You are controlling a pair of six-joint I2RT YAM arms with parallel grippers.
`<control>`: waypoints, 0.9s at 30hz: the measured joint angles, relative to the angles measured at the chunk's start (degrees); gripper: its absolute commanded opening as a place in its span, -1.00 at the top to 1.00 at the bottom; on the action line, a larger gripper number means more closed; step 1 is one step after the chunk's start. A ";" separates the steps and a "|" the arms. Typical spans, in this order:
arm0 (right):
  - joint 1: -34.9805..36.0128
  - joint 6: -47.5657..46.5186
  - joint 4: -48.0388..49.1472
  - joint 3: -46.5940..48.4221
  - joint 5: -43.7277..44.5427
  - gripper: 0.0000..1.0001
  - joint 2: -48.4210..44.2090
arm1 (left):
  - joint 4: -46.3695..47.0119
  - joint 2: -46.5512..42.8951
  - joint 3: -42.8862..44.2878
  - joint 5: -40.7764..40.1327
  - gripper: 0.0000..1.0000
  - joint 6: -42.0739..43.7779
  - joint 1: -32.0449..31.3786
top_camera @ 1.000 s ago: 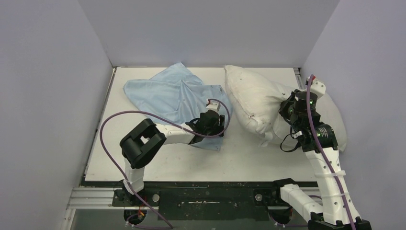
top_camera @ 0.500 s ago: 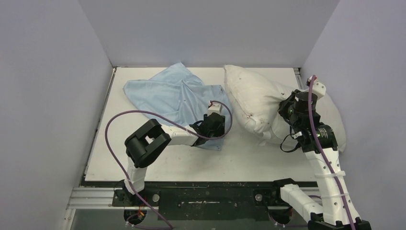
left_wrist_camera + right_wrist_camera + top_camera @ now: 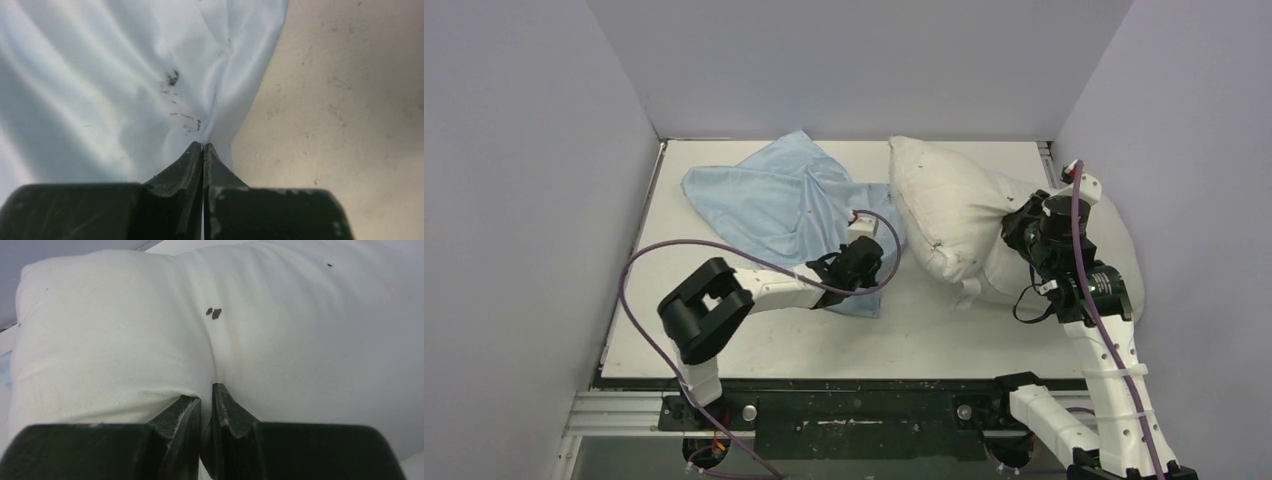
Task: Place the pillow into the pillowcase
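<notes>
My left gripper [image 3: 202,146] is closed tight on the pillowcase [image 3: 769,195]. In the left wrist view my two black fingertips meet with a thin pinch of light-blue cloth drawn up between them. The pinch sits right at the cloth's edge, with bare table [image 3: 340,100] showing just to the right of it. A few dark specks mark the fabric just above the pinch, and creases run away from it.

From the top view the pillowcase lies wrinkled and mostly flat over the far middle of the table. It reaches toward the table's left side, and its near corner points toward the table's centre, where my left wrist sits over it.

My right gripper [image 3: 206,392] is clamped on the pillow [image 3: 954,210]. Its fingers stand almost together with a fold of off-white fabric caught between them, and the cushion puckers into a deep crease above the tips. Two small dark spots show on the fabric higher up.

The pillow lies plump on the far right part of the table, its right side at the table's right edge, wholly outside the pillowcase. The two lie just beside each other at the table's far middle, and I cannot tell whether they touch
</notes>
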 measured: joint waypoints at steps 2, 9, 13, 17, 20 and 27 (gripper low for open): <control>0.00 -0.85 -0.35 -0.07 -1.92 1.00 -0.50 | -0.42 -5.51 -3.37 0.72 1.00 -0.20 1.46; -0.02 -5.95 -2.78 -3.58 -12.46 1.00 -3.87 | -1.20 -22.51 -10.03 5.42 1.00 -0.24 10.34; -0.02 -9.29 -7.43 -4.94 -16.85 1.00 -3.89 | -4.44 -26.99 -10.93 7.28 1.00 0.98 13.20; -0.02 -11.85 -11.63 -4.92 -18.51 1.00 -3.32 | -8.79 -29.09 -11.06 9.88 1.00 2.86 15.74; 0.02 -12.87 -13.49 -4.81 -19.12 1.00 -1.07 | -11.17 -31.04 -11.08 12.09 1.00 4.02 18.14; 0.15 -13.97 -13.49 -5.75 -20.68 1.00 5.27 | -12.81 -37.75 -11.23 17.20 1.00 5.01 22.69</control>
